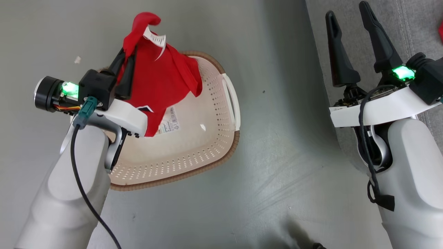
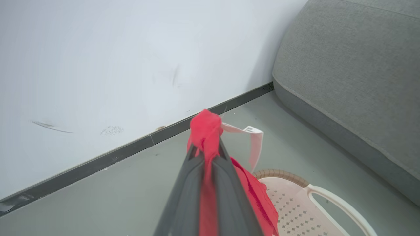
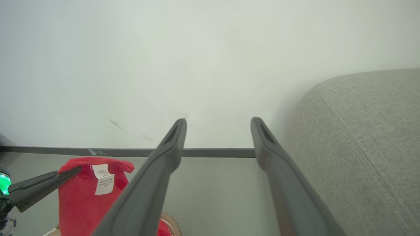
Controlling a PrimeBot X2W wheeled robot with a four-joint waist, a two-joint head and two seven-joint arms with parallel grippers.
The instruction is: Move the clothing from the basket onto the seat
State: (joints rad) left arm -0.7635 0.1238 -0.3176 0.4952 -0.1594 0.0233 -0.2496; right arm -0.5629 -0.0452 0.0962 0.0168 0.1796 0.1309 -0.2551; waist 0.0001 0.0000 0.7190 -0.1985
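grey floor [image 1: 277, 138] is holding the basket [image 1: 207, 145] under the left gripper [image 2: 206, 151] clenching clothing [image 1: 162, 79]; right gripper [image 1: 346, 9] is gaping beside the seat [image 1: 418, 31], delivery pending.

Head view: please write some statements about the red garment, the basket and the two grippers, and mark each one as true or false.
1. The left gripper is shut on the red garment. True.
2. The red garment lies flat on the seat. False: it hangs from the left gripper, over the basket.
3. The right gripper is open and holds nothing. True.
4. The basket stands on the seat. False: it stands on the floor, beside the seat.
5. A white label sticks out near the top of the garment. True.
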